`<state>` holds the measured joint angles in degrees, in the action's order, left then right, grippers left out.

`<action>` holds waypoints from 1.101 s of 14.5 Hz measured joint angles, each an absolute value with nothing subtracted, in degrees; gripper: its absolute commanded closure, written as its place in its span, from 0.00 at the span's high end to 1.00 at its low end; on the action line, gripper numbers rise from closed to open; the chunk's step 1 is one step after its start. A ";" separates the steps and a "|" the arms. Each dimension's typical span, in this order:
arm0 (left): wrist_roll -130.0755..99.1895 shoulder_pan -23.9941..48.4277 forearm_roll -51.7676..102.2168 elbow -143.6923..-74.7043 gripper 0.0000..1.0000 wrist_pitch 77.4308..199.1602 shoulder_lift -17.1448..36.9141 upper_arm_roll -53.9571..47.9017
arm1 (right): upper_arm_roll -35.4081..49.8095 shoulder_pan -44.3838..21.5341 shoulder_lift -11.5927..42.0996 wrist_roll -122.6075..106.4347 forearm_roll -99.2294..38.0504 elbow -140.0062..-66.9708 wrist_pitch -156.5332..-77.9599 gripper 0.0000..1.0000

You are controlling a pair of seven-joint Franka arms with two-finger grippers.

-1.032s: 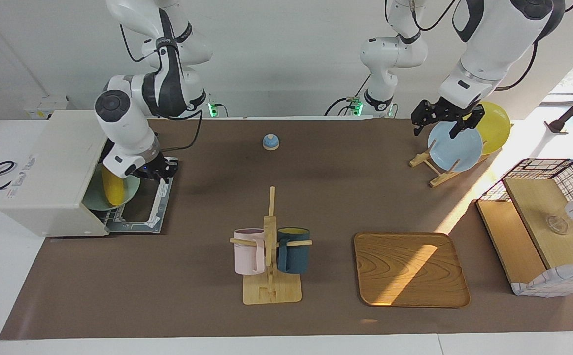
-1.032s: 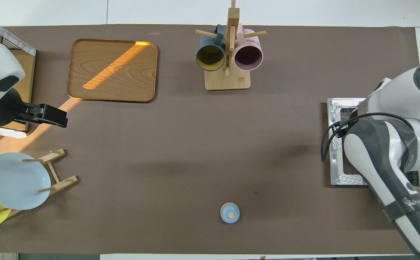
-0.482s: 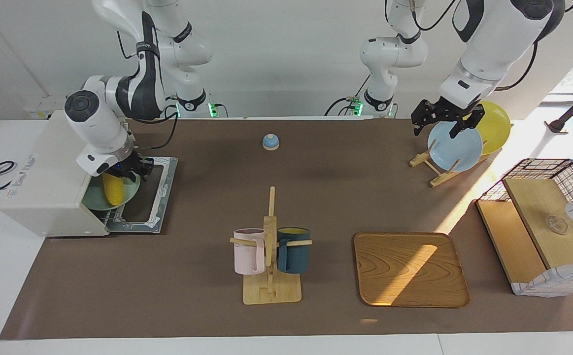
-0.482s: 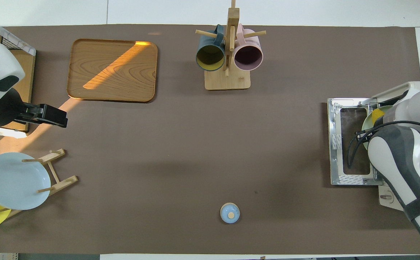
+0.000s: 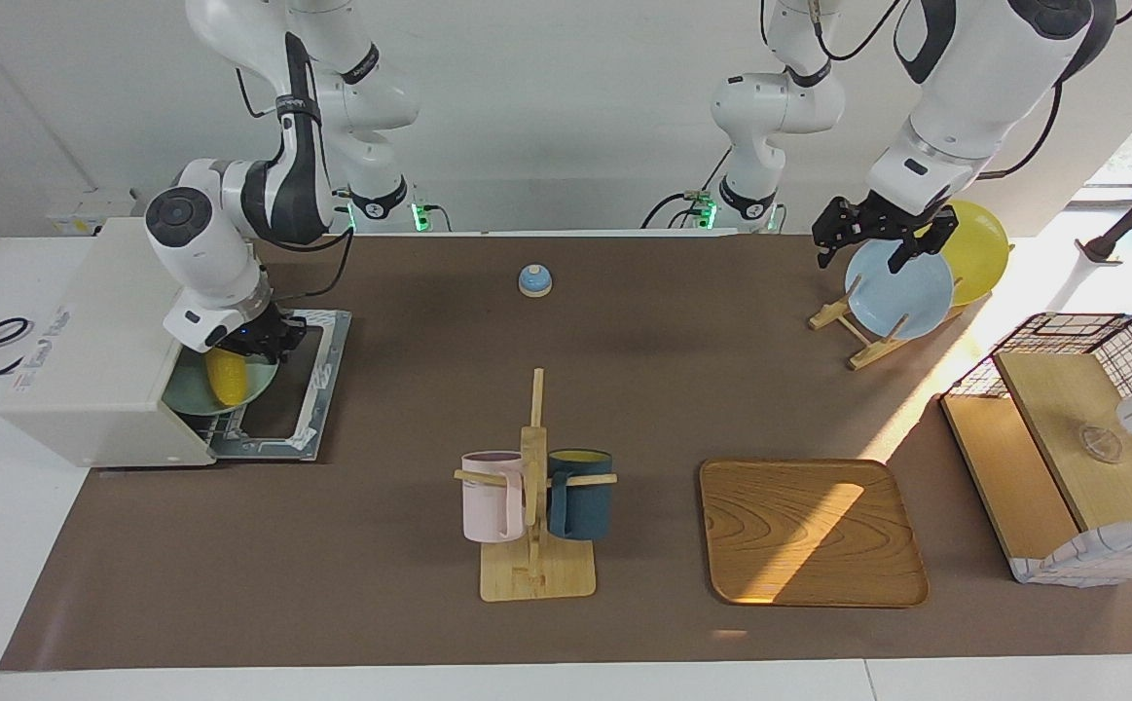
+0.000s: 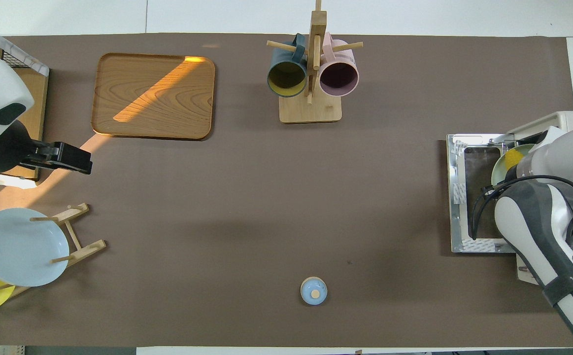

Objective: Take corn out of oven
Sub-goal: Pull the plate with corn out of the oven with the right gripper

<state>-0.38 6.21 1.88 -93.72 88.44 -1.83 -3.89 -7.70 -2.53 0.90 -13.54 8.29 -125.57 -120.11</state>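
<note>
Corn (image 5: 226,376) lies on a pale green plate (image 5: 198,398) at the mouth of the oven (image 5: 98,341) in the facing view, the oven door (image 5: 295,389) folded down flat on the table. Directly over the corn's nearer-to-robots end sits the right gripper (image 5: 256,343); whether its fingers are spread or pinched on the cob cannot be told. Well away from the oven, toward the left arm's end, the left gripper (image 5: 882,239) waits with fingers spread above a blue plate (image 5: 901,292) in a rack. From overhead, only a tip of corn (image 6: 514,157) shows at the oven (image 6: 567,121) mouth, the right arm covering the rest, and the left gripper (image 6: 72,158) hangs spread over the table.
</note>
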 measured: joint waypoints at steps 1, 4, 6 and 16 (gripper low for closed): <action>-0.38 6.21 1.88 -93.72 1.00 88.44 -1.83 -3.89 | -7.58 -3.97 0.51 -13.49 9.58 -125.07 -119.90 0.00; -0.39 6.21 1.88 -93.72 1.00 88.44 -1.83 -3.89 | -7.22 -11.88 0.80 -6.57 11.61 -121.36 -114.95 0.00; -0.39 6.21 1.88 -93.72 1.00 88.44 -1.83 -3.89 | -6.95 -17.73 2.46 -0.20 11.68 -117.26 -111.37 0.00; -0.39 6.21 1.88 -93.72 1.00 88.37 -1.83 -3.90 | -6.06 -40.23 23.16 40.07 5.32 -95.72 -107.74 0.00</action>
<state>-0.39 6.21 1.88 -93.72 88.37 -1.83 -3.90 -6.06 -40.23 23.16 40.07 5.32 -95.72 -107.74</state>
